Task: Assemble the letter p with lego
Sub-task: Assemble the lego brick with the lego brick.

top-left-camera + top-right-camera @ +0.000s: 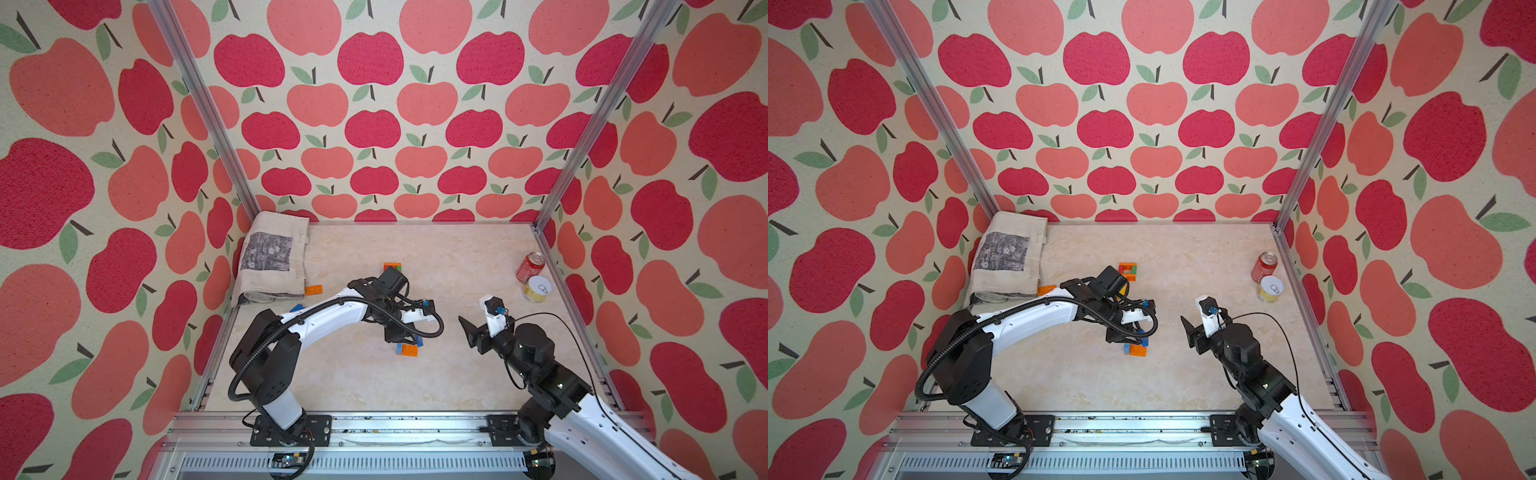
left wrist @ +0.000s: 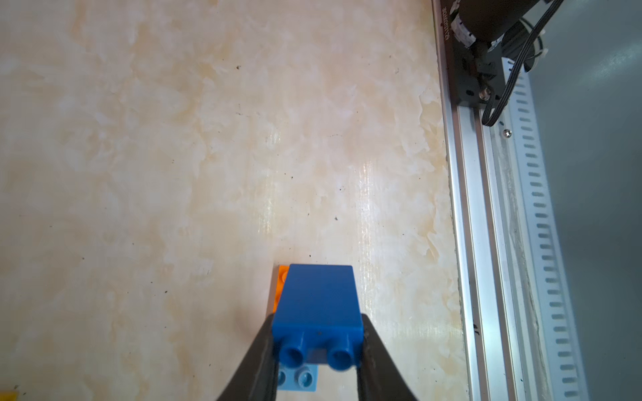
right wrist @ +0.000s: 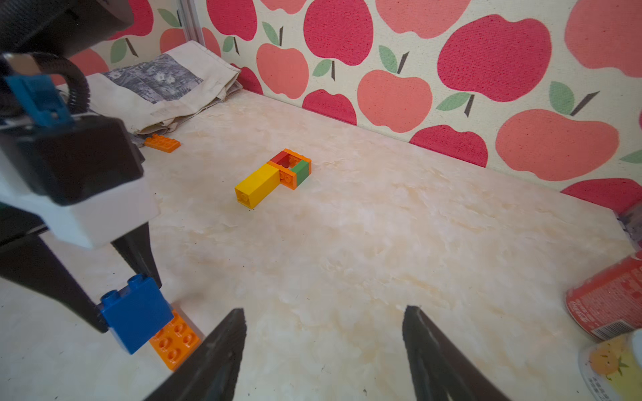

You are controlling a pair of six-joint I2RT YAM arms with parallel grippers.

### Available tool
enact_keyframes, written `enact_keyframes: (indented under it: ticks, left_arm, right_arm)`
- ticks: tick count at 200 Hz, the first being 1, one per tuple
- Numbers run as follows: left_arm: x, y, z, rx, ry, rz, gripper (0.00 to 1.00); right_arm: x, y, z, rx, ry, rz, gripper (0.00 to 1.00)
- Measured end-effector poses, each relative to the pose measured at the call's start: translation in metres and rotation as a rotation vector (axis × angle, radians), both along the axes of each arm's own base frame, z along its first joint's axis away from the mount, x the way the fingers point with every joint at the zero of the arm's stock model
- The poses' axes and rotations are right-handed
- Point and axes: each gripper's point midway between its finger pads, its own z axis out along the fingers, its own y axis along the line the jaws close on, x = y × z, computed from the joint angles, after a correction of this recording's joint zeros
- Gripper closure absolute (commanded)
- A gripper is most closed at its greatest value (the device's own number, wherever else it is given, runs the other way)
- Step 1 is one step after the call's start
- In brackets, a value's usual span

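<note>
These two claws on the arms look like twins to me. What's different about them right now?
The left gripper is clamped shut on a blue brick; the right gripper stands wide open and holds nothing. The left gripper hangs just over an orange brick, while the right gripper has only bare tabletop between its fingers. Both have dark, tapered fingers.

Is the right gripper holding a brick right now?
No, the right gripper is open with nothing in it.

I see a folded cloth [image 1: 272,259] in the far left corner of the desk [image 1: 457,266], 1 flat brick [image 1: 313,289] just beside it, joined bricks [image 3: 258,184] mid-desk, and a soda can [image 1: 530,266] behind a tin [image 1: 537,289] at the right edge.
</note>
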Motion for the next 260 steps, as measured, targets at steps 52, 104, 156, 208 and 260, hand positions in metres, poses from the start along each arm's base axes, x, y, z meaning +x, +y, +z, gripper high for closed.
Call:
enact_keyframes:
  ticks: [52,104,156,208,260]
  left_arm:
    - [-0.006,0.004,-0.036,0.191,0.014,-0.052,0.78]
    - [-0.004,0.001,-0.036,0.256,-0.039,-0.077,0.76]
    - [-0.005,0.004,-0.049,0.328,-0.059,-0.086,0.76]
    - [0.000,0.002,-0.051,0.357,-0.097,-0.084,0.75]
    - [0.002,0.004,-0.054,0.374,-0.109,-0.080,0.75]
  right_arm:
    - [-0.011,-0.050,0.049,0.156,-0.196,-0.183,0.28]
    - [-0.008,-0.062,0.042,0.148,-0.195,-0.250,0.27]
    - [-0.008,-0.062,0.042,0.154,-0.193,-0.255,0.27]
    - [-0.009,-0.062,0.043,0.157,-0.195,-0.253,0.27]
    - [-0.009,-0.061,0.043,0.157,-0.193,-0.245,0.27]
